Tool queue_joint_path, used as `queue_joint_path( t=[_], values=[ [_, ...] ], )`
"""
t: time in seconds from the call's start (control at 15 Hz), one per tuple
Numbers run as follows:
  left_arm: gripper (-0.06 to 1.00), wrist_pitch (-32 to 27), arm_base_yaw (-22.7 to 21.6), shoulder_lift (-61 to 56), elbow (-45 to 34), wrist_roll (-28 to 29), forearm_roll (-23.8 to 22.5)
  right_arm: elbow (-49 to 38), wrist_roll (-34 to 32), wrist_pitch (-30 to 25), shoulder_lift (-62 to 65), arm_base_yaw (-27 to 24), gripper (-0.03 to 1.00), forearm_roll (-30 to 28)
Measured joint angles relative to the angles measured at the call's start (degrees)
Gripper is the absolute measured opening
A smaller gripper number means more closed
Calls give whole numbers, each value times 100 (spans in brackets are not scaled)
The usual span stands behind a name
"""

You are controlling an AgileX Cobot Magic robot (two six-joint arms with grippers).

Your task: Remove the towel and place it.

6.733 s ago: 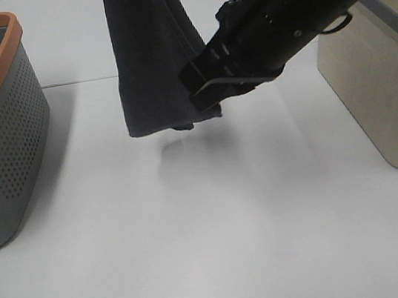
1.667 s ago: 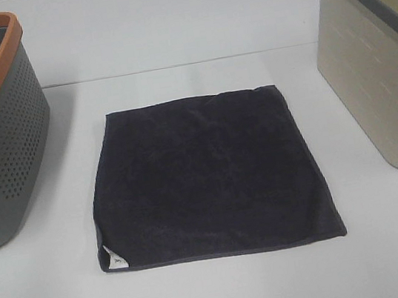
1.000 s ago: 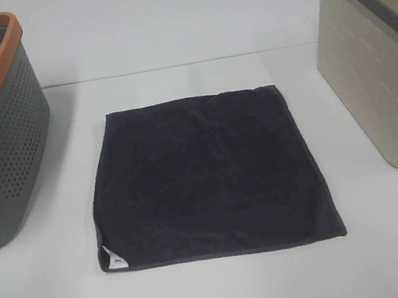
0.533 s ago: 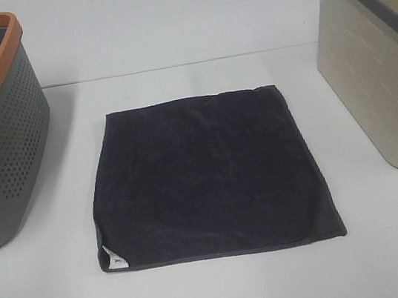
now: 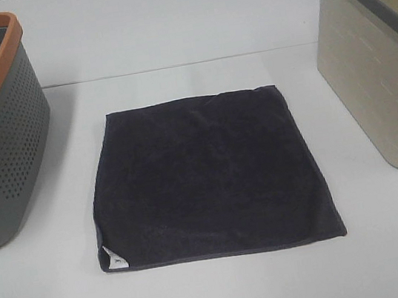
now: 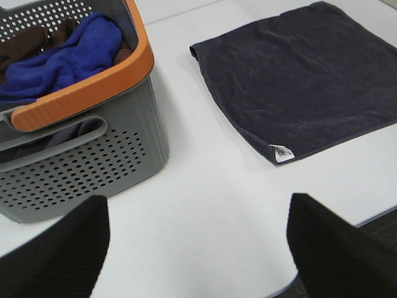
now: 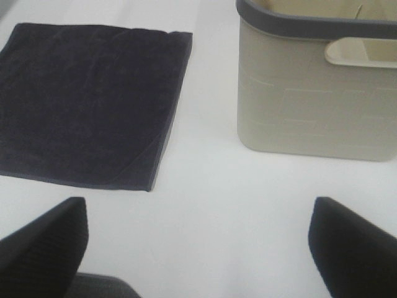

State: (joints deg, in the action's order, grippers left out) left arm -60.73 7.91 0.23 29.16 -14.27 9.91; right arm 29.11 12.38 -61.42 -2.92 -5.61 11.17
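Note:
The dark navy towel (image 5: 210, 173) lies flat and spread out on the white table between the two baskets, with its small white tag (image 5: 115, 261) at the near left corner. It also shows in the left wrist view (image 6: 304, 81) and the right wrist view (image 7: 87, 99). My left gripper (image 6: 197, 214) is open and empty, above the table near its front edge, apart from the towel. My right gripper (image 7: 198, 214) is open and empty, also apart from the towel. Neither gripper shows in the exterior high view.
A grey perforated basket with an orange rim (image 5: 2, 133) stands at the left and holds blue and brown cloths (image 6: 68, 56). A beige basket with a grey rim (image 5: 383, 76) stands at the right. The table's front edge (image 6: 372, 214) shows in the left wrist view.
Several seconds ago the towel hung from a black arm above the table. It now lies flat and the arm has left the exterior view. The towel has not moved in the last two seconds.

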Motion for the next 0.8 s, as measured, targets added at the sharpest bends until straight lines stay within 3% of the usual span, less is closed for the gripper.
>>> queue_joint_path(
  t=[0.33,0.8],
  values=[
    [75,0,-6,-52,0,0,0,-23,0,-17,332,653,90,201],
    [75,0,-424,-52,0,0,-23,-23,0,-17,332,693,90,212]
  ],
)
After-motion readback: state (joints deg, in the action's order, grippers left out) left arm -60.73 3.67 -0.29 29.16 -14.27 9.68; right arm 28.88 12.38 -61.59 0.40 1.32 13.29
